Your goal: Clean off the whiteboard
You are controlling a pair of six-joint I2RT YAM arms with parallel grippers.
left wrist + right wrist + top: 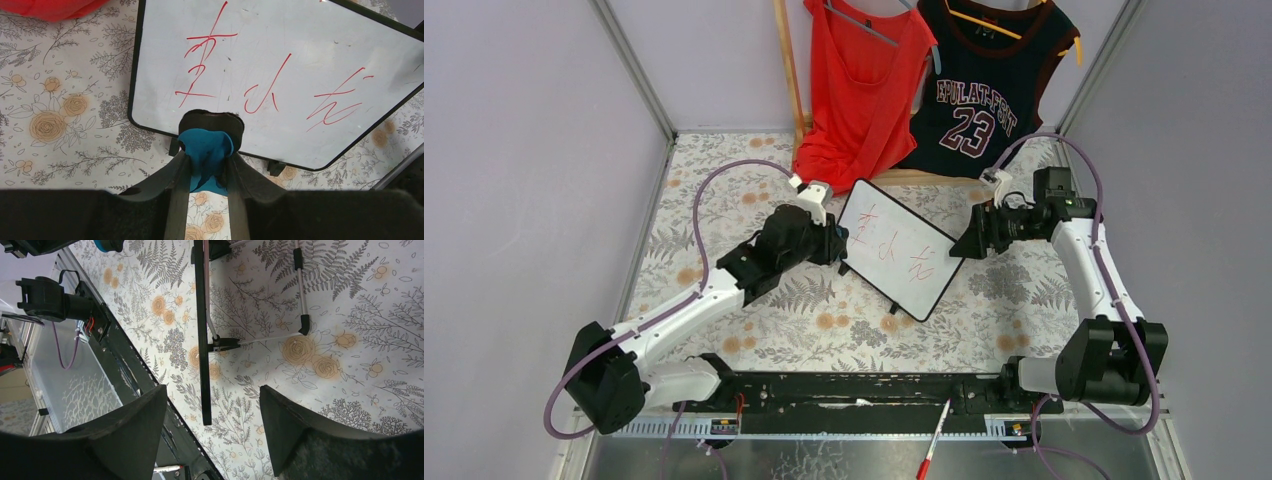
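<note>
The whiteboard [894, 255] stands tilted on its small feet in the middle of the floral table, with three red handwritten marks on it. In the left wrist view the board [300, 45] fills the upper part. My left gripper [836, 243] is at the board's left edge, shut on a blue cloth [206, 150] with a dark backing that sits at the board's lower frame. My right gripper [965, 247] is open at the board's right edge. In the right wrist view the board's black frame [202, 340] shows edge-on, ahead of my open right gripper [212, 412] and apart from both fingers.
A red top [859, 85] and a dark number 23 jersey [989, 85] hang on a wooden rack behind the board. A red marker [932, 448] lies in front of the black base rail [844, 390]. Grey walls close in both sides. The board's wire stand [300, 290] rests on the table.
</note>
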